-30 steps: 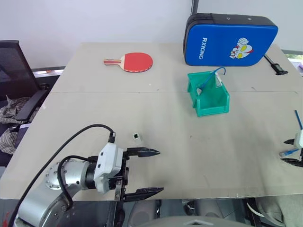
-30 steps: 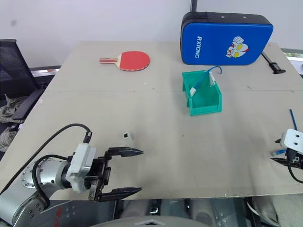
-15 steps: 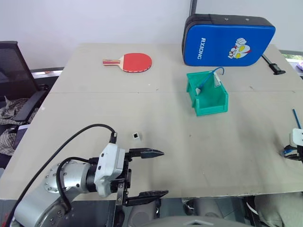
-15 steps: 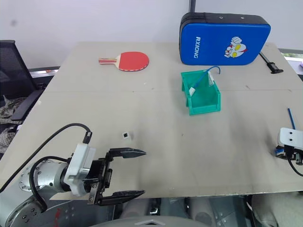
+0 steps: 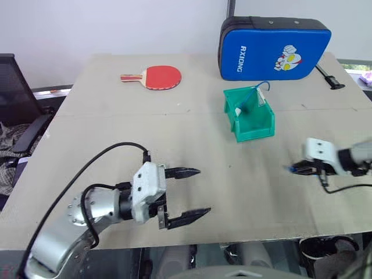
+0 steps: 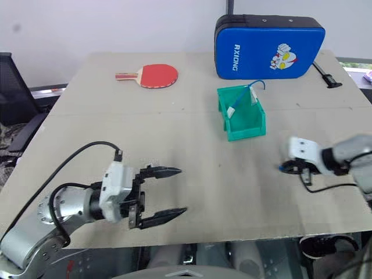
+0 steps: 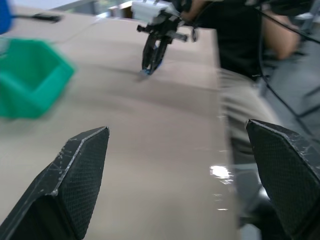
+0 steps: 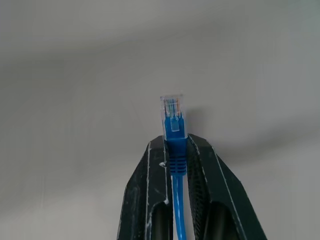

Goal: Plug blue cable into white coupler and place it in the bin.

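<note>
Right claw (image 8: 175,150) inward, blue cable (image 8: 174,131) pinched

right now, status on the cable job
Right gripper shut on the blue cable, clear plug poking past the fingers. Left gripper open, holding nothing. Bin already holds a blue cord. Table between the grippers bare.

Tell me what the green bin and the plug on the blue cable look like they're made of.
The bin: likely molded plastic, uniformly green, thin rigid walls, faint sheen. The blue cable, pinched in the right gripper: clear hard plastic plug with metal-looking contacts inside, ribbed blue boot probably rubbery plastic.
</note>
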### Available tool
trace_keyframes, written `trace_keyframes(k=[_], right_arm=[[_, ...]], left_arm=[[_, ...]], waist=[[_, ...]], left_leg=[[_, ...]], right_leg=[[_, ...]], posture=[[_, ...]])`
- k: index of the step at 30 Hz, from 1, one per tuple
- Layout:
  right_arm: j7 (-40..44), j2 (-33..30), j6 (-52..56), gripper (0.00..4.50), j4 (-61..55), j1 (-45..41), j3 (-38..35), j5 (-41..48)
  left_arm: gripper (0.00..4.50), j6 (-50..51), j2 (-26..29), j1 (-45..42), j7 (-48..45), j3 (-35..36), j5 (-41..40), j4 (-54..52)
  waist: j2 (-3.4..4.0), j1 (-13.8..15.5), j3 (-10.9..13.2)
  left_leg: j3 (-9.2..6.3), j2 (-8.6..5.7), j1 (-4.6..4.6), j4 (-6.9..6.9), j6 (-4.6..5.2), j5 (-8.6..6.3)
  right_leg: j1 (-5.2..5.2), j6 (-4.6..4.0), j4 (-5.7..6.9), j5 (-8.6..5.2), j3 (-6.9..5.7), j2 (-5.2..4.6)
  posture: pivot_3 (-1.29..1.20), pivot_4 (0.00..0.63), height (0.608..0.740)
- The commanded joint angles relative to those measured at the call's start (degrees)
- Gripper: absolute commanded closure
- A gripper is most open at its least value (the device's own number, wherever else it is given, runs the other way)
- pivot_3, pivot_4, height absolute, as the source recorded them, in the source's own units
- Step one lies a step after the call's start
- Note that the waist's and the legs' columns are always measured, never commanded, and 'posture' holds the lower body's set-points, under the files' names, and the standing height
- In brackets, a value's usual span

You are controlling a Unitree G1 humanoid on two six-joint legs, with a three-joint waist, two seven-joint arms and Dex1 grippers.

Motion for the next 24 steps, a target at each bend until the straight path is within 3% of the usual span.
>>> trace_keyframes(k=[1, 8, 9, 10, 14, 17, 24], right_arm=[[-3.09, 5.51, 5.75, 4.45, -3.49, -4.56, 6.10, -3.26], [-3.83, 13.49, 0.86, 4.45, 3.41, -10.22, 13.81, -7.98], [-3.35, 14.14, 0.95, 3.73, 3.82, -10.29, 13.67, -7.33], [-2.88, 14.38, 0.51, 3.47, 4.29, -10.34, 13.65, -7.08], [-2.09, 13.60, -0.48, 1.62, 3.72, -9.24, 10.76, -4.61], [-3.19, 12.80, 1.14, 0.09, -0.54, -5.81, 4.18, 1.06], [-9.19, 10.33, 2.33, 0.04, -17.89, 16.07, -16.65, 12.27]], left_arm=[[0.00, 2.64, 0.49, -3.67, 3.01, -1.15, 2.56, 1.29], [0.00, 8.41, -0.38, -12.22, 3.00, -2.01, -0.11, 6.94], [0.00, 8.66, -0.61, -13.30, 2.58, -2.79, 0.17, 7.75], [0.00, 8.59, -0.90, -14.15, 2.03, -3.40, 0.41, 8.53], [0.00, 7.59, -1.54, -16.51, -0.71, -6.43, 2.54, 12.16], [0.00, 1.88, -1.64, -18.01, -4.92, -11.26, 8.36, 17.64], [0.00, -1.84, -9.01, -29.75, -8.55, -20.42, 16.39, 30.89]], waist=[[-0.06, 0.69, 0.01], [-0.53, 0.38, -0.10], [-0.59, 0.21, -0.13], [-0.60, 0.10, -0.14], [-0.60, 0.14, -0.14], [-0.56, 0.65, -0.12], [-0.43, 2.22, -0.04]], left_leg=[[-0.02, 0.00, -0.03, -0.01, 0.00, 0.00], [0.26, -0.08, -0.17, 0.05, -0.01, -0.01], [0.30, -0.07, -0.12, 0.05, 0.00, -0.01], [0.31, -0.07, -0.06, 0.05, 0.00, -0.01], [0.24, -0.06, -0.01, 0.03, 0.00, -0.01], [0.16, -0.04, -0.04, -0.02, 0.00, -0.01], [0.13, -0.31, -0.57, 0.10, 0.00, -0.01]], right_leg=[[-0.04, -0.01, -0.02, 0.00, -0.11, 0.04], [-0.12, 0.00, -0.18, 0.01, 0.03, -0.12], [-0.08, 0.00, -0.18, 0.01, 0.07, -0.13], [-0.03, 0.00, -0.18, 0.01, 0.08, -0.13], [-0.01, 0.00, -0.10, 0.01, 0.03, -0.11], [-0.02, -0.10, -0.10, 0.05, -0.01, -0.07], [-0.27, -0.18, -0.15, 0.12, -0.21, -0.29]], posture=[[0.00, 0.150, 0.731], [0.00, 0.150, 0.731], [0.00, 0.150, 0.731], [0.00, 0.150, 0.731], [0.00, 0.150, 0.731], [0.00, 0.150, 0.731], [0.00, 0.150, 0.731]])
